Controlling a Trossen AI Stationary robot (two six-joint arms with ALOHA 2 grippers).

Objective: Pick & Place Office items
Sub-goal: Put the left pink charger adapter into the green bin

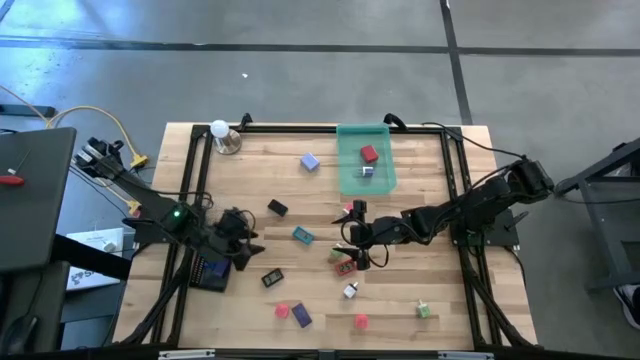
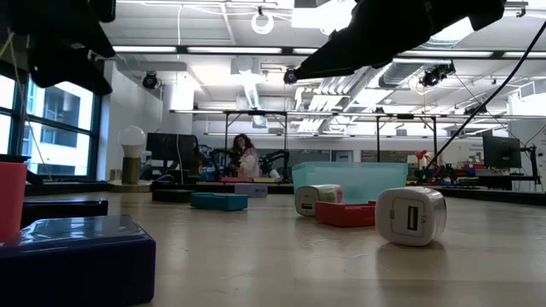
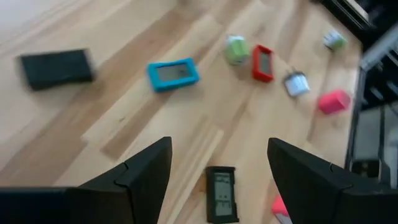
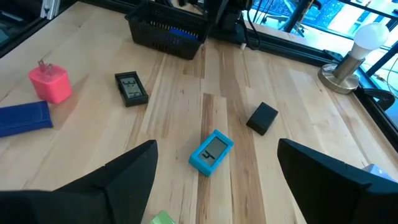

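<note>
Left gripper (image 3: 217, 163) spread, empty, near black piece (image 3: 221, 193). Right gripper (image 4: 214, 167) spread, empty, near teal piece (image 4: 211, 151).

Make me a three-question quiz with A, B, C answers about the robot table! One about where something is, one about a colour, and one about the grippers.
1. Where is the white ball lamp?
A. far left corner of the table
B. inside the green tray
C. between the arms

2. What colour is the block lying in the green tray?
A. purple
B. red
C. black

3. How is the right gripper?
A. shut on a block
B. open and empty
C. out of sight

Answers: 1 A, the high view shows it at that corner. 2 B, it shows red there. 3 B, its fingers stand wide apart near the teal piece.
</note>
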